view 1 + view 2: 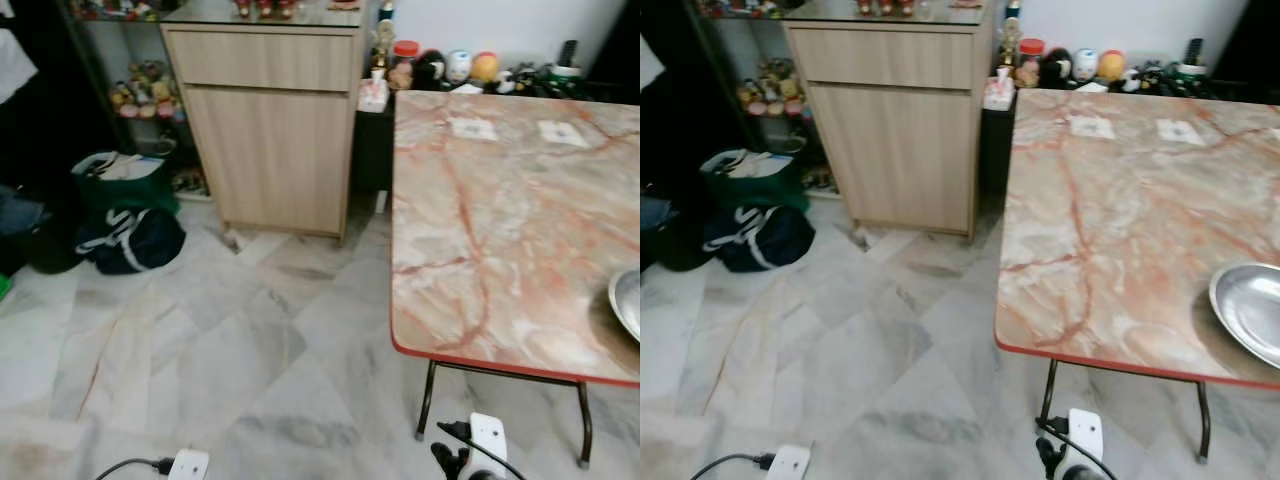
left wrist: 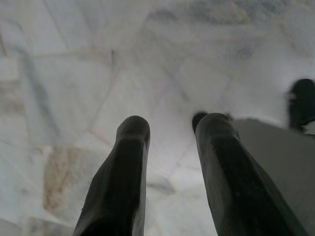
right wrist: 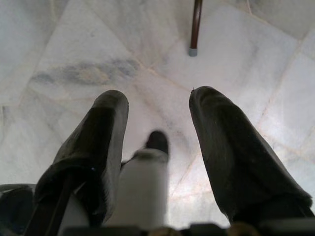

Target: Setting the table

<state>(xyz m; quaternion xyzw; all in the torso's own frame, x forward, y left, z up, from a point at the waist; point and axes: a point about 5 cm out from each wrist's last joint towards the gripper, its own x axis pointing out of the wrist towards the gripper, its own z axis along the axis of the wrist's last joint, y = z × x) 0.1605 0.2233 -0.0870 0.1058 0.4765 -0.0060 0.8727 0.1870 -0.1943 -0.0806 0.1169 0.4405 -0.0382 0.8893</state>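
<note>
The table (image 1: 1110, 230) top was seen in pink and cream marble with red veins and a red edge. The plate (image 1: 1252, 312) was silver. The floor (image 1: 870, 340) was grey-white marble.

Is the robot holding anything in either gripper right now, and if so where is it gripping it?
Nothing is held. The left gripper and the right gripper both hang open over the marble floor, with nothing between their fingers.

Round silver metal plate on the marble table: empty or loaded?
Empty. The round silver metal plate lies flat near the front right of the pink-veined marble table, with only bare shiny metal inside; its right part is cut off by the frame.
</note>
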